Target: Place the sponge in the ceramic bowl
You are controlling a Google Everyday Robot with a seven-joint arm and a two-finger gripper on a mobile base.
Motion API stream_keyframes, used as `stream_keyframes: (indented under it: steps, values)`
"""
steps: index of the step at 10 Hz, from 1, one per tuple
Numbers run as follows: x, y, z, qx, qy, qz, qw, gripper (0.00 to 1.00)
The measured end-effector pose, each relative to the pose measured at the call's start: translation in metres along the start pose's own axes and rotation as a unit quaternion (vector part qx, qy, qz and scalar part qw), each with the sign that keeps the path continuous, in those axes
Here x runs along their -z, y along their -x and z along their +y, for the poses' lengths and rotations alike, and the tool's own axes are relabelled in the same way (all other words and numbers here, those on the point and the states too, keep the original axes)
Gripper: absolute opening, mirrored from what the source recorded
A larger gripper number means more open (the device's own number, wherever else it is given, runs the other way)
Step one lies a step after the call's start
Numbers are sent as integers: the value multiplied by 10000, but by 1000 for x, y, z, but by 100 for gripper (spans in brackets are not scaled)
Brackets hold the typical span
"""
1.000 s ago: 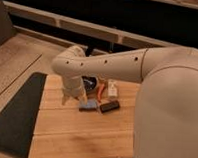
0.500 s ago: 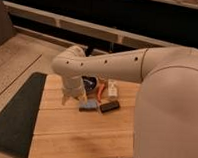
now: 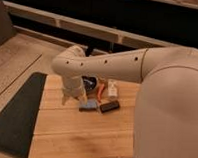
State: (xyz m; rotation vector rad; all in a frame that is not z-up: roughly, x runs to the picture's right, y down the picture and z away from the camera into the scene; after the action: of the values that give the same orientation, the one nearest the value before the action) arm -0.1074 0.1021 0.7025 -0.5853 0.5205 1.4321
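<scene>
The blue-grey sponge (image 3: 87, 106) lies flat on the wooden table (image 3: 79, 132), just right of the arm's wrist. Beside it on the right rests a blackish block (image 3: 109, 105). The dark ceramic bowl (image 3: 91, 83) sits just behind the sponge, partly hidden by the white arm (image 3: 108, 64). My gripper (image 3: 74, 99) reaches down near the sponge's left end, well above the table; its tips are hidden behind the wrist.
An orange item (image 3: 101, 91) and a small white packet (image 3: 112, 88) lie right of the bowl. A dark mat (image 3: 15, 114) covers the floor left of the table. A counter ledge (image 3: 70, 24) runs along the back.
</scene>
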Motion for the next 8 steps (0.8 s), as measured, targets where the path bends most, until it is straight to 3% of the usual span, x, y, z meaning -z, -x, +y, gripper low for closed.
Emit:
stream_keyframes:
  steps: [3,4,6,8]
  values:
    - [10,20,4,313,-135,-503,9982,65]
    - [13,39,3,633,-115,-842,9944,65]
    - [9,63,-10,802,53,-1124,9904,65]
    - [2,74,-22,869,260,-1232,9882,65]
